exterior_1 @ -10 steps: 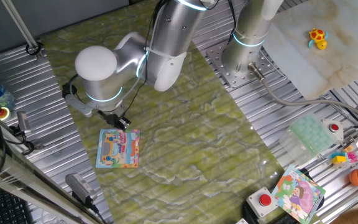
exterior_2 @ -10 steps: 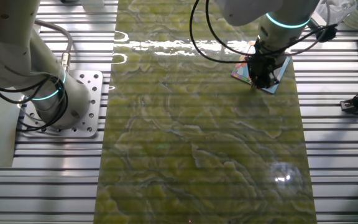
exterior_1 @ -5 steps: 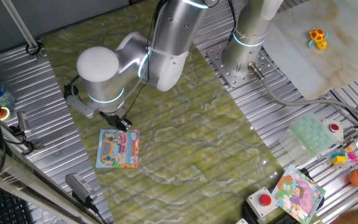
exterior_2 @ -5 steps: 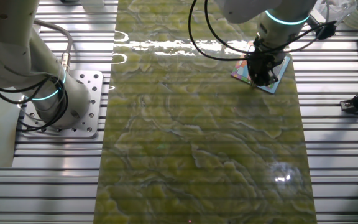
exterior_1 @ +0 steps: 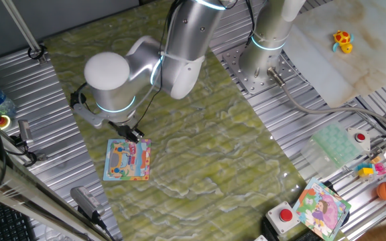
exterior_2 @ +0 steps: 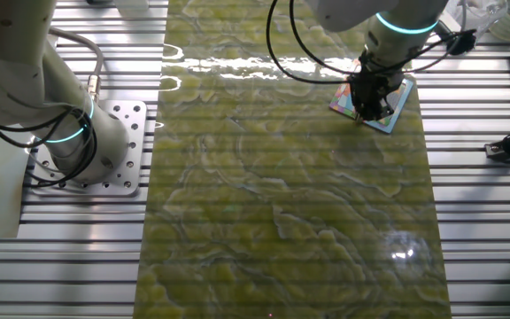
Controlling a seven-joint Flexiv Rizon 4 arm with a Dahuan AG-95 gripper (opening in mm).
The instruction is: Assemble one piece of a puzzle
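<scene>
Gripper low at the puzzle's top edge, tips right at or just over the upper right corner area; in the other fixed view the gripper sits over the near part of the puzzle and hides much of it. Can't tell whether the fingers are spread or pinched, too small and dark. The piece isn't separately visible in either view: could be between the fingers, under them, or already seated; can't say. The picture in the puzzle looks mostly filled below the gripper, no obvious gap seen, but the spot under the tips is hidden. Judgement: late in the task, at the placing or pressing step; what's left is likely seating the piece flat, letting go and lifting off. Puzzle lies flat on the green surface, directly under and just below the gripper. A second, purple-green board lies well away from the gripper at the surface's far corner, not involved.
</scene>
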